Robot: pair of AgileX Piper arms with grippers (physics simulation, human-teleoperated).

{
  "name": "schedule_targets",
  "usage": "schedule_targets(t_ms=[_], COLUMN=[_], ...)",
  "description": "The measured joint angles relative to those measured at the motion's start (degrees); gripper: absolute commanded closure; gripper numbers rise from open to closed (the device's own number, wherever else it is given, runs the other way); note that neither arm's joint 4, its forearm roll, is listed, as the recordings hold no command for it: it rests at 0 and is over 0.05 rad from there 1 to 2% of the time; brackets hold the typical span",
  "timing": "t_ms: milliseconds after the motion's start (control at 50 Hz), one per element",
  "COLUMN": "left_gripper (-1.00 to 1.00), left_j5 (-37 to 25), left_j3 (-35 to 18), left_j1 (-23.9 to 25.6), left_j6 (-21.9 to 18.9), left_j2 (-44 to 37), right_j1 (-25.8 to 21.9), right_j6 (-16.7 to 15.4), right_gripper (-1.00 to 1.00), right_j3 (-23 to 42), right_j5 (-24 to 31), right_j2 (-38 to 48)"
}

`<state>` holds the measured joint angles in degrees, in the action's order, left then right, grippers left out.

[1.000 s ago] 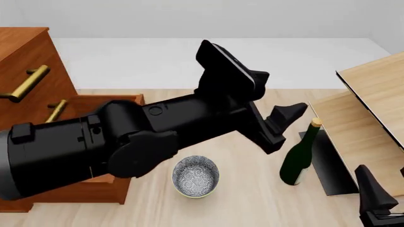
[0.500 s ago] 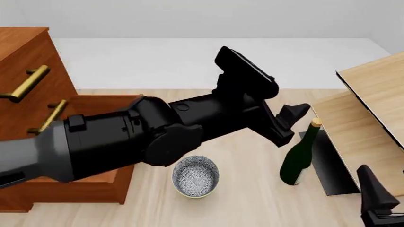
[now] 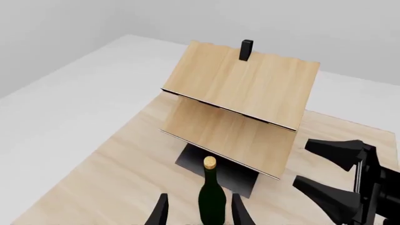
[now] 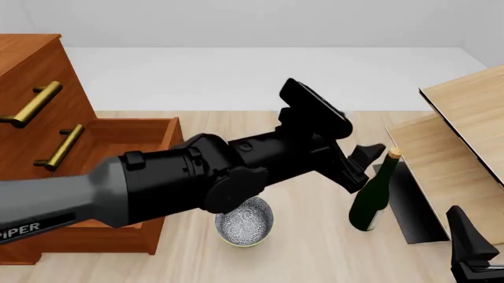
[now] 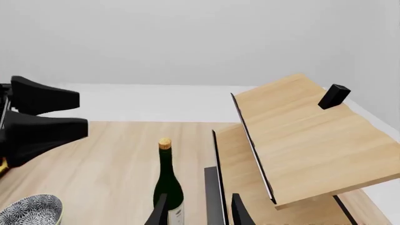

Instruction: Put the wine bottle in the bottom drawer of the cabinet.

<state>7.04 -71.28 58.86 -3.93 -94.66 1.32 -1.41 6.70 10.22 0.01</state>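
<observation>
Left gripper (image 4: 364,160) reaches across the table toward the bottle (image 4: 372,197), jaws apart, empty, tips either side of the neck line but not touching as far as the front view shows. In the left wrist view the bottle (image 3: 212,197) sits centred between the two fingers (image 3: 161,212), so alignment looks good.

Bottle stands upright on the table (image 4: 315,253), right of centre, just beside the pale-wood furniture (image 4: 457,147) and right of the bowl (image 4: 245,220). Drawer (image 4: 126,138) is pulled out at the left, low on the cabinet (image 4: 32,88), well apart from the bottle.

Right gripper (image 4: 470,247) sits near, at the right edge, jaws apart, holding nothing; bottle (image 5: 167,185) is ahead of it in its wrist view.

Step in hand, judged: approach and grasp by the left arm. To do it well: go lower onto the body rather than the slim neck, keep the bottle centred, close slowly so it is not tipped, lift straight up before swinging left. Watch the bowl under the forearm and the furniture edge close behind the bottle.

Writing: "PIPER" (image 4: 22,231) reads on the left arm's grey link. Bottle label is pale; its text is too small to read. No other writing legible.
</observation>
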Motion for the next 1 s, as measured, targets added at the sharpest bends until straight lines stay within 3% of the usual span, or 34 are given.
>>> schedule_targets(t_ms=[400, 780, 1000], left_gripper=[-1.0, -1.0, -1.0], left_j5=[-1.9, -12.83, -16.13], left_j3=[-2.33, -17.96, -24.76], left_j1=[0.49, 1.47, 1.68], left_j6=[-0.01, -2.85, -3.82], left_j2=[-2.13, -9.04, -13.65], right_j1=[-0.03, 0.45, 1.11], right_j6=[0.08, 0.73, 0.95], right_gripper=[-1.0, -1.0, -1.0], right_j3=[-0.58, -1.7, -1.88], right_j5=[-0.34, -1.16, -1.25], right_j2=[0.0, -0.01, -0.01])
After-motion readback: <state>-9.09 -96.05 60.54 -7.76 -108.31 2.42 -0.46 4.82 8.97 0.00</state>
